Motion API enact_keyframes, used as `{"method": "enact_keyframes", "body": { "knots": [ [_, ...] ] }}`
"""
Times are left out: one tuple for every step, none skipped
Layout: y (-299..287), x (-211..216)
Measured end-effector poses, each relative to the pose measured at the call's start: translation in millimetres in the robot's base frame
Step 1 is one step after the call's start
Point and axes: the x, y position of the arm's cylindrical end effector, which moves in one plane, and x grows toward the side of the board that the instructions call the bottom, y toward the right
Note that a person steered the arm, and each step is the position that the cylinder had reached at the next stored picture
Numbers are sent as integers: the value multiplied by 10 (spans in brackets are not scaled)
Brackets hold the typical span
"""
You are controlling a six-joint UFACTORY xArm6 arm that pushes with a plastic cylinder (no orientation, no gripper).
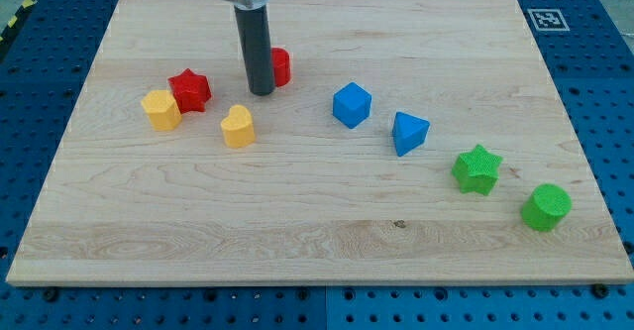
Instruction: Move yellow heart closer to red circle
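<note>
The yellow heart (238,126) lies left of the board's middle. The red circle (280,66) sits up and to the right of it, partly hidden behind my rod. My tip (262,92) rests on the board just left of the red circle and above and slightly right of the yellow heart, with a small gap to the heart.
A red star (189,90) and a yellow hexagon (160,110) sit left of the heart. A blue cube-like block (352,104) and a blue triangle (409,133) lie at the middle right. A green star (476,168) and a green circle (546,207) lie at the lower right. The wooden board (317,231) has blue pegboard around it.
</note>
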Motion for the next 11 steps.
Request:
{"method": "enact_keyframes", "body": {
  "knots": [
    [48,-74],
    [53,-69],
    [54,139],
    [54,364],
    [102,570],
    [105,828],
    [105,1095],
    [95,1110],
    [-75,1014],
    [-104,970],
    [-215,970]
  ]
}}
